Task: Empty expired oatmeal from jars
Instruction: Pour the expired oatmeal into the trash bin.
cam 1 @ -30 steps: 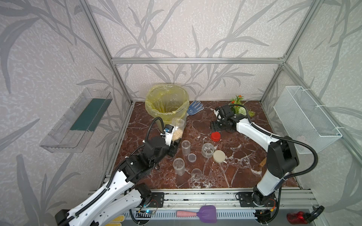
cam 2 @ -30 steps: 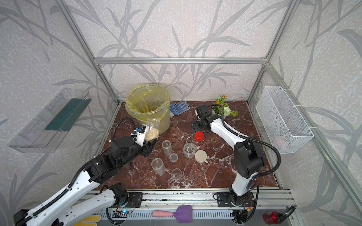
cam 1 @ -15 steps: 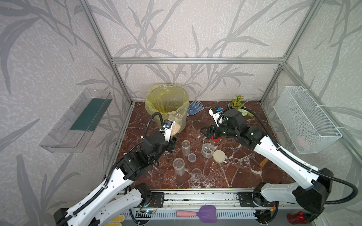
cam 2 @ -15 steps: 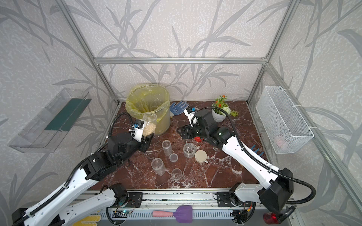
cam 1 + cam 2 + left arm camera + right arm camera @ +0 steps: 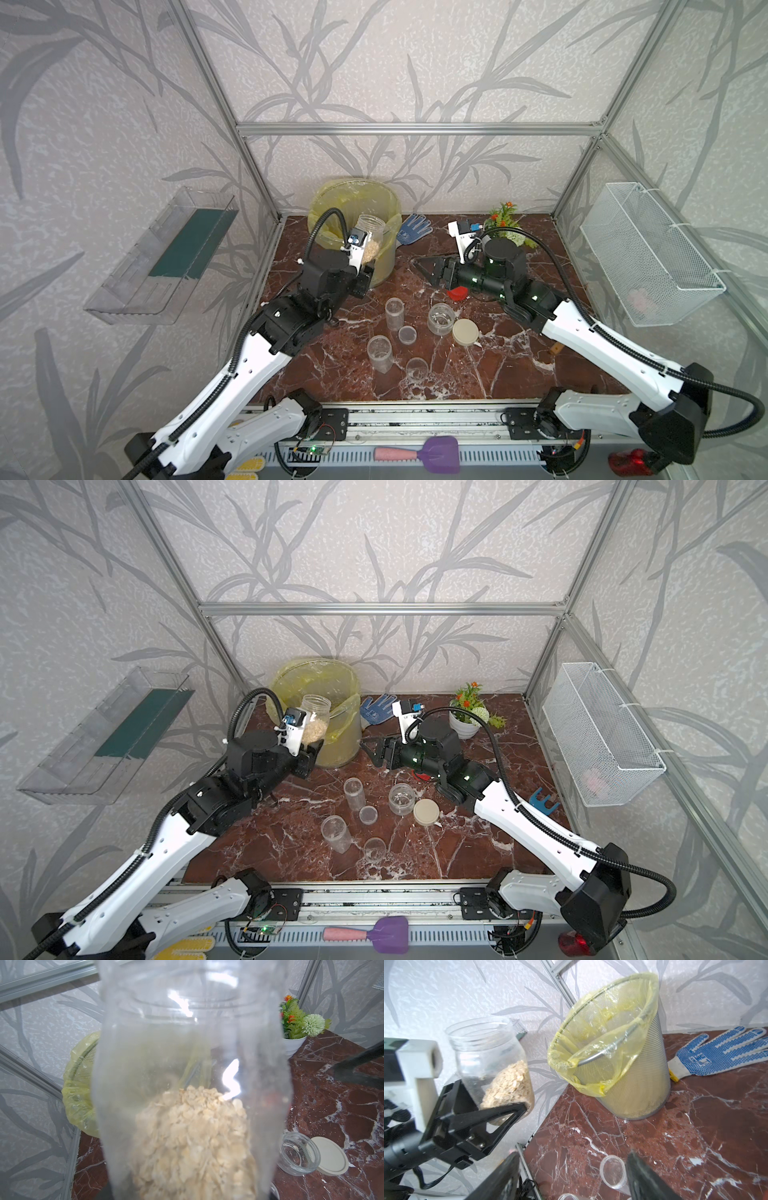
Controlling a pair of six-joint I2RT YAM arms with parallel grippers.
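Grippers first: left gripper [image 5: 491, 1095] is clamped part-way shut on the base of a lidless jar [image 5: 371, 232], which is held clear of the table, mouth up and slightly tilted. Oatmeal [image 5: 370, 251] fills its lower part, banked to one side.

Surface: dark red marble table [image 5: 478, 374] with white veins and scattered pale crumbs. A purple scoop [image 5: 440, 455] lies on the front rail.

Count on the table:
- Two slim jars [image 5: 394, 313] [image 5: 380, 353], open.
- One squat jar [image 5: 441, 319], open.
- Two clear lids [image 5: 407, 334] [image 5: 417, 368].
- One beige lid [image 5: 465, 332], touching the squat jar.
- One red cap [image 5: 457, 294], partly under the right arm.

Right gripper [image 5: 428, 268]: jaws spread wide, holding nothing, hovering beyond the squat jar and pointing toward the held jar.

Back of the table: bin [image 5: 353, 195] with yellow liner, near the held jar but not touching it. One blue-dotted glove [image 5: 413, 228] and one flower pot [image 5: 461, 727].

Walls [image 5: 415, 83]: grey leaf-print. One clear shelf [image 5: 166, 253] and one wire basket [image 5: 648, 257].
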